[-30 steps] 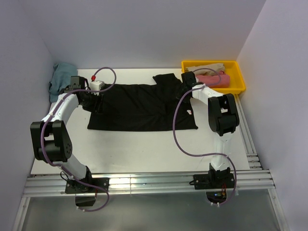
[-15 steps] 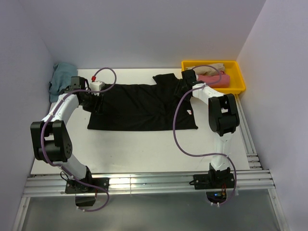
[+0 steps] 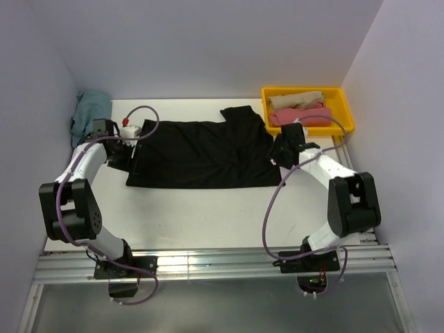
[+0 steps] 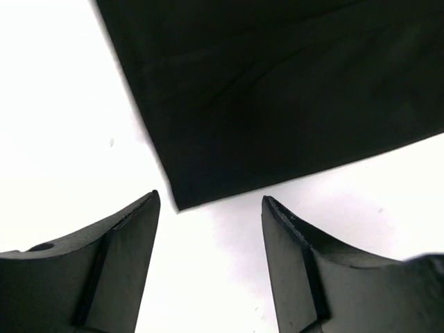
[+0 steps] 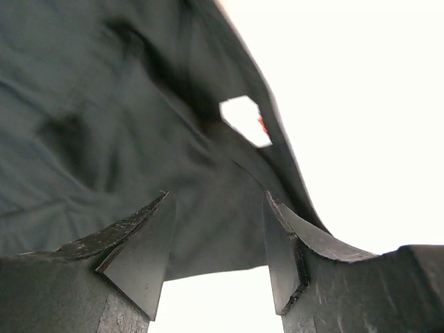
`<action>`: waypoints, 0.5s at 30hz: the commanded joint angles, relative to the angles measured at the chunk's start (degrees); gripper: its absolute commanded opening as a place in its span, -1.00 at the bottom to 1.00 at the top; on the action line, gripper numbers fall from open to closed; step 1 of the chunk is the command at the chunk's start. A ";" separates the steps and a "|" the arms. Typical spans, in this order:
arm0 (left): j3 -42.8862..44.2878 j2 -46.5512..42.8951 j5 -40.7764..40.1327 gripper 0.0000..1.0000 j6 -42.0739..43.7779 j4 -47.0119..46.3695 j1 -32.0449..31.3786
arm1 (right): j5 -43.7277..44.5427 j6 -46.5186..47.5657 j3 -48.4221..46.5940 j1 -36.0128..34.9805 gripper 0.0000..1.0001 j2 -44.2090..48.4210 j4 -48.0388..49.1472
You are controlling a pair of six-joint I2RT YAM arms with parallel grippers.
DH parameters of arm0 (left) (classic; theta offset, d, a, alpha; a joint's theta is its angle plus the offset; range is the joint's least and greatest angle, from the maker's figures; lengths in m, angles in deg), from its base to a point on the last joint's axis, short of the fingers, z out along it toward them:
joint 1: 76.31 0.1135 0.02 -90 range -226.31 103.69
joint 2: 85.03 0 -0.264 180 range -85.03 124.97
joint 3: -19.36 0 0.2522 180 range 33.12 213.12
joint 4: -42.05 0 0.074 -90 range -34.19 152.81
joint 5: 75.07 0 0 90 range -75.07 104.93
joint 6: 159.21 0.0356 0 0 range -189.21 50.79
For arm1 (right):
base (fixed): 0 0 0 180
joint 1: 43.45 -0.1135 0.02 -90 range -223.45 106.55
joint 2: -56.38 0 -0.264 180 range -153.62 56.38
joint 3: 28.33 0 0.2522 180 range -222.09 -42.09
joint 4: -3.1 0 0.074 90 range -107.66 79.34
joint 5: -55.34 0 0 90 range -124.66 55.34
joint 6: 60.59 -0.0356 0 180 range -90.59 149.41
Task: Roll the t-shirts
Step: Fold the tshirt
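A large black t-shirt [image 3: 201, 156] lies spread flat in the middle of the white table. My left gripper [image 3: 130, 154] hovers at its left edge, open and empty. In the left wrist view a corner of the black t-shirt [image 4: 277, 90] lies just past the left gripper [image 4: 210, 201]. My right gripper [image 3: 279, 154] is at the shirt's right edge, also open. In the right wrist view the black t-shirt [image 5: 104, 125] and its white neck label [image 5: 246, 121] lie under and beyond the right gripper [image 5: 218, 198], and nothing is pinched.
A yellow bin [image 3: 345, 104] at the back right holds a beige t-shirt [image 3: 295, 99] and a pink t-shirt [image 3: 302, 116]. A teal t-shirt [image 3: 89, 111] is bunched in the back left corner. Purple-grey walls close in three sides, and a metal rail [image 3: 208, 262] runs along the near edge.
My right gripper opened, let go of the shirt near the bin, and swung back toward me to the shirt's right edge. The left gripper opened wider and shifted slightly left.
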 commanded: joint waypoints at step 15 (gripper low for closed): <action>-1.98 8.27 10.85 0.48 5.59 4.46 8.85 | -10.03 -4.21 23.59 8.83 0.41 14.63 8.33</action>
